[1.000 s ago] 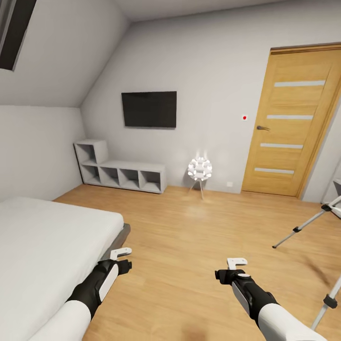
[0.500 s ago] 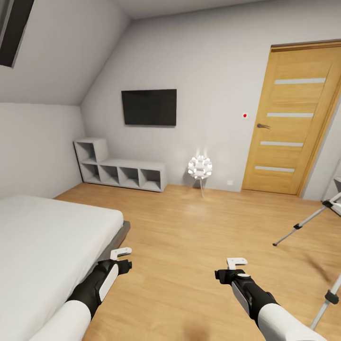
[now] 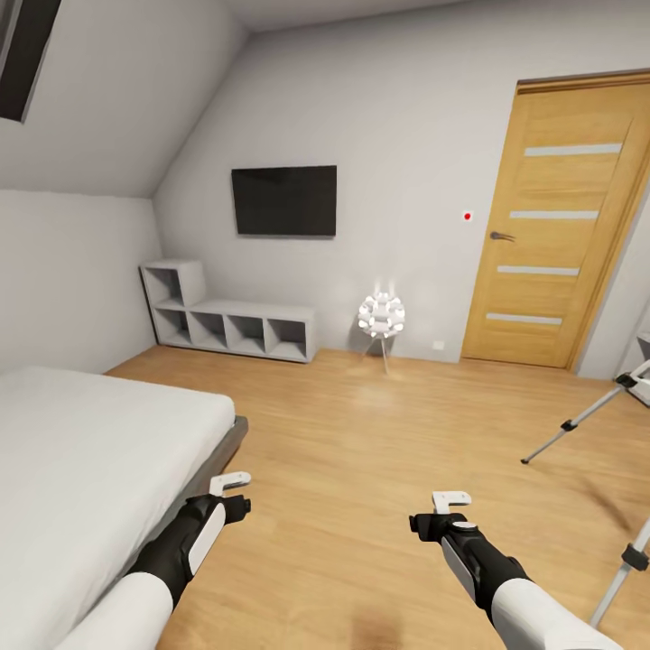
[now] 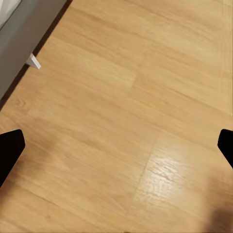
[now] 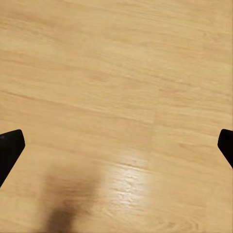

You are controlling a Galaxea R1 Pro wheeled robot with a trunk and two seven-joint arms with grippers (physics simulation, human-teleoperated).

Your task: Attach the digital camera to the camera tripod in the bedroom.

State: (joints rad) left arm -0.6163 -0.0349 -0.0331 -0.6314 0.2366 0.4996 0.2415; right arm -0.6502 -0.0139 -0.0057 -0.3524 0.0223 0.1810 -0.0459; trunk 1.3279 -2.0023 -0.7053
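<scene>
The bedroom lies ahead, with a light plank floor and pale grey walls. Two silver legs of the camera tripod reach in at the right edge of the head view: one slants down to a black foot, the other stands lower right. Its head is cut off by the frame. The digital camera is out of view. My left gripper hangs low beside the bed, open and empty. My right gripper is also open, with bare floor between its fingers.
A white-mattress bed takes up the left foreground. Grey cube shelves and a wall TV are at the back left. A white-ball floor lamp stands mid-wall, and an oak door is at the back right.
The whole picture has drifted slightly upward, so the camera has moved. Both arms hold the same pose and both grippers stay open.
</scene>
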